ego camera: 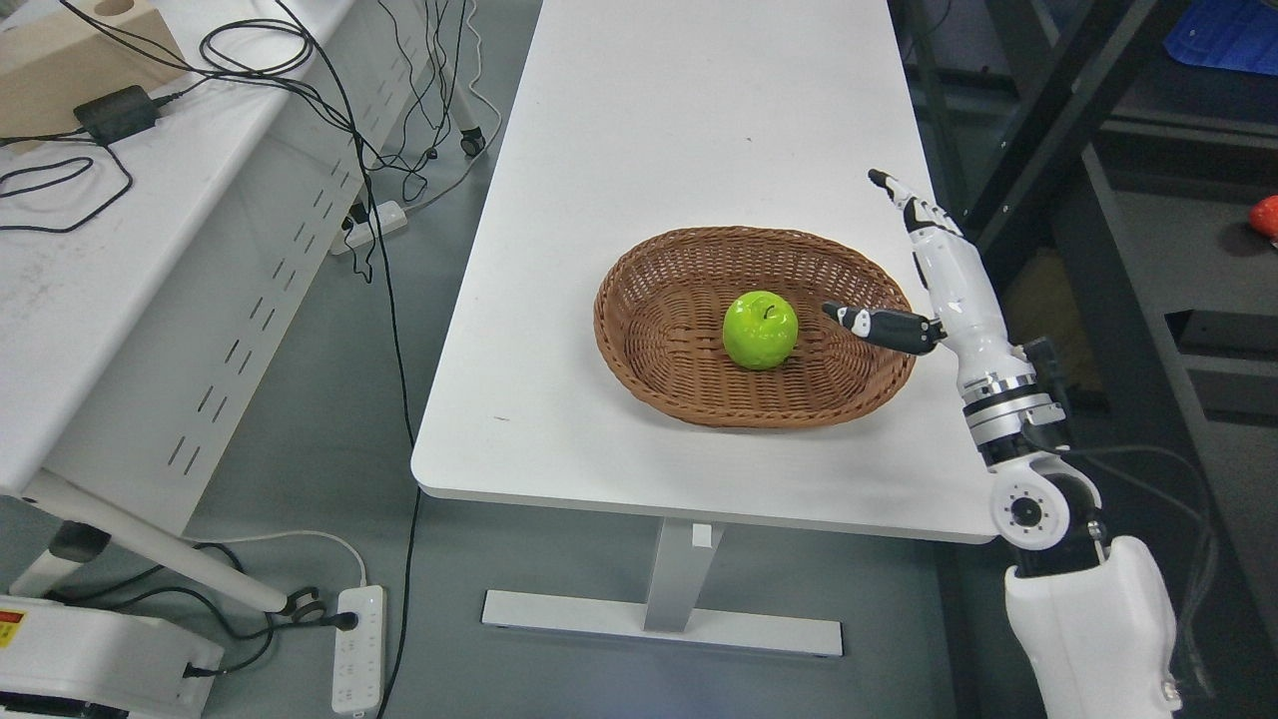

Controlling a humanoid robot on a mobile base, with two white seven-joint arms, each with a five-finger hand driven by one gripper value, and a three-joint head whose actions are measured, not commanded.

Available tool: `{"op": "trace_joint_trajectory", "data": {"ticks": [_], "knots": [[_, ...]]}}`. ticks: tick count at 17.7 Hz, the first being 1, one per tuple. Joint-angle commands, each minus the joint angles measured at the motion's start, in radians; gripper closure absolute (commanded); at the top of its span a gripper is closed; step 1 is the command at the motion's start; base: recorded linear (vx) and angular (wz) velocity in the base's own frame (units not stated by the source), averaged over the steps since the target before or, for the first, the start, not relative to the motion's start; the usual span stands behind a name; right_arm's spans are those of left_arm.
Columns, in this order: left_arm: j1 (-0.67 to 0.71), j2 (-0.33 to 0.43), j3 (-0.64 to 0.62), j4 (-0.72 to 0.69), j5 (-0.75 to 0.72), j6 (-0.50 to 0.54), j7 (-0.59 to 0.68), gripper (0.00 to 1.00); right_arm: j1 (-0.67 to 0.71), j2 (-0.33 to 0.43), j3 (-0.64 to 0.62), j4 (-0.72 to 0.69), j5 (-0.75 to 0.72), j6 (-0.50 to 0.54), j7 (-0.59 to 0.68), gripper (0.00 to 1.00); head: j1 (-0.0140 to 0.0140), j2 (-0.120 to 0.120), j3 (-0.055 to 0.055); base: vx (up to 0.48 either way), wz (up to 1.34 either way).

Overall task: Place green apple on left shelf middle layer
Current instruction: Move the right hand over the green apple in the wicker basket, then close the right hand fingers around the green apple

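Observation:
A green apple (pixel 760 330) lies in the middle of a brown wicker basket (pixel 659 330) on a white table (pixel 619 200). My right hand (pixel 924 270) comes up from the lower right and stands at the basket's right rim, to the right of the apple and apart from it. It is open and empty, with the fingers stretched upward and the thumb (pixel 879 326) pointing left over the rim toward the apple. My left arm does not show. A shelf with layers is partly visible.
A second white table (pixel 120 270) with cables, a power adapter (pixel 117 113) and a cardboard box (pixel 70 50) stands at the left. Power strips (pixel 357 649) and cables lie on the floor. A dark metal frame (pixel 1078 130) stands right of the table, with a red object (pixel 1266 215) at the right edge.

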Motion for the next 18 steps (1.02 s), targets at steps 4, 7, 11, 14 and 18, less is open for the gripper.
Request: {"op": "trace_joint_trajectory", "data": {"ticks": [4, 7, 11, 14, 18], "knots": [[0.000, 0.017, 0.000, 0.000, 0.000, -0.001, -0.001, 0.00, -0.034, -0.111, 0.275, 0.023, 0.137, -0.004, 0.105, 0.00, 0.0000, 0.000, 0.000, 0.056, 0.00], [0.000, 0.017, 0.000, 0.000, 0.000, -0.001, -0.001, 0.00, -0.073, -0.100, 0.297, 0.070, 0.135, -0.004, 0.145, 0.00, 0.0000, 0.000, 0.000, 0.050, -0.02], [0.000, 0.017, 0.000, 0.000, 0.000, -0.001, -0.001, 0.00, -0.084, -0.092, 0.354, 0.113, 0.135, -0.009, 0.191, 0.00, 0.0000, 0.000, 0.000, 0.029, 0.01], [0.000, 0.017, 0.000, 0.000, 0.000, -0.001, -0.001, 0.00, -0.108, -0.082, 0.357, 0.141, 0.135, -0.009, 0.200, 0.00, 0.0000, 0.000, 0.000, 0.004, 0.00], [0.000, 0.017, 0.000, 0.000, 0.000, -0.001, -0.001, 0.00, -0.179, -0.077, 0.355, 0.187, 0.132, -0.007, 0.200, 0.00, 0.0000, 0.000, 0.000, 0.000, 0.00]]}}
